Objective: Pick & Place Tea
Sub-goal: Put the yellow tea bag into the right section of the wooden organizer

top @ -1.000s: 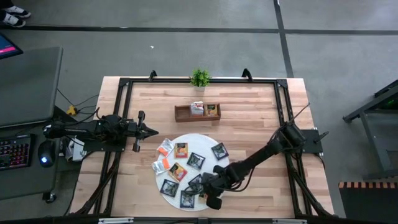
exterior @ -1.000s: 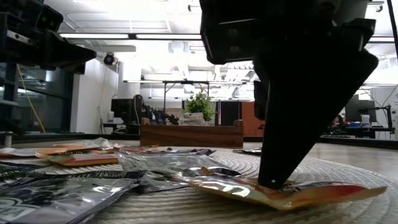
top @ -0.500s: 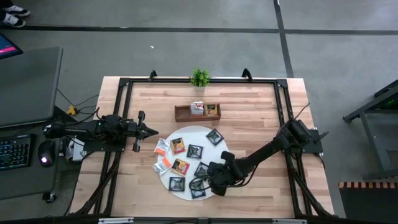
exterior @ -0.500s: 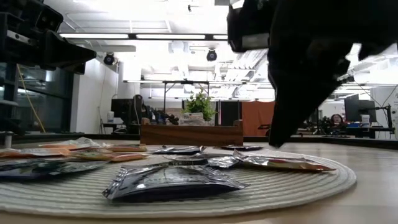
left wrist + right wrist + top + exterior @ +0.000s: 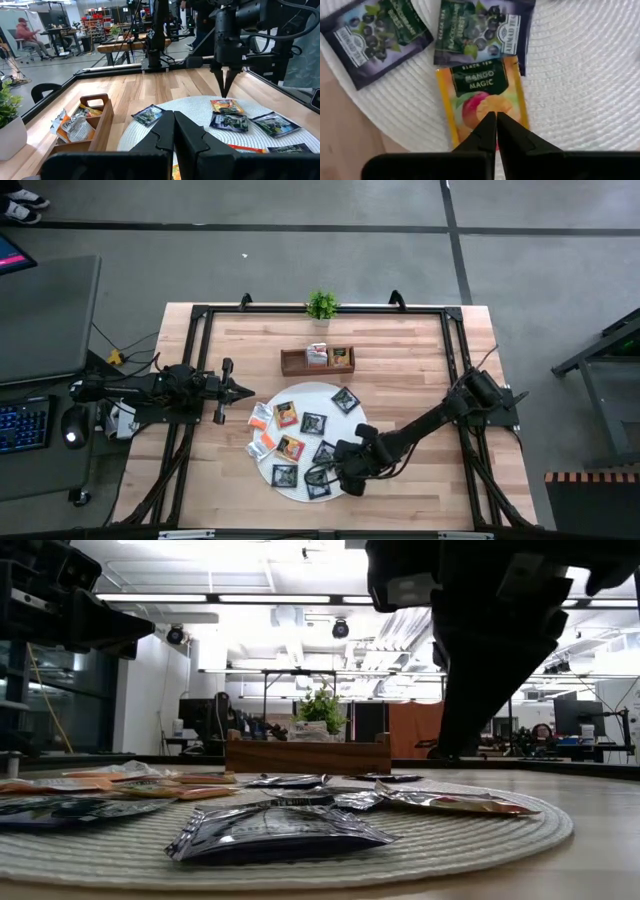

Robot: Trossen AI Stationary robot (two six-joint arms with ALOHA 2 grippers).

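Pale woven round mat [image 5: 308,442] sits lower centre of the high view on the light wooden table [image 5: 400,370], w/ the tea sachets [image 5: 298,435] scattered flat across it: orange/white ones at the mat's left edge, an orange one [image 5: 287,414] upper left, black ones [image 5: 314,423] through the middle and lower part, one black [image 5: 346,400] at upper right. In the low view the sachets [image 5: 275,827] lie flat on the mat [image 5: 500,835], a dark one nearest the camera.

Right gripper [image 5: 342,477] is at the mat's lower right edge in the high view, arm reaching in from the right side of the frame. Its fingers are pressed together, nothing between them. Right wrist view: fingertips [image 5: 495,120] meet in a point just over a yellow-orange sachet marked mango [image 5: 482,97]; contact can't be told. Two dark sachets [image 5: 375,37] lie beyond it, one overlapping its far edge. In the low view the gripper [image 5: 455,750] hangs dark at upper right, tip clear above the mat.

Left gripper [image 5: 243,391] waits at centre left of the high view, off the mat's upper left edge, jaws clenched and holding nothing; left wrist view shows its fingers [image 5: 175,132] together.

Brown wooden three-compartment tray [image 5: 317,360] stands above the mat, upper centre, w/ sachets in its middle and right compartments. Small green potted plant [image 5: 321,306] at the table's top edge.
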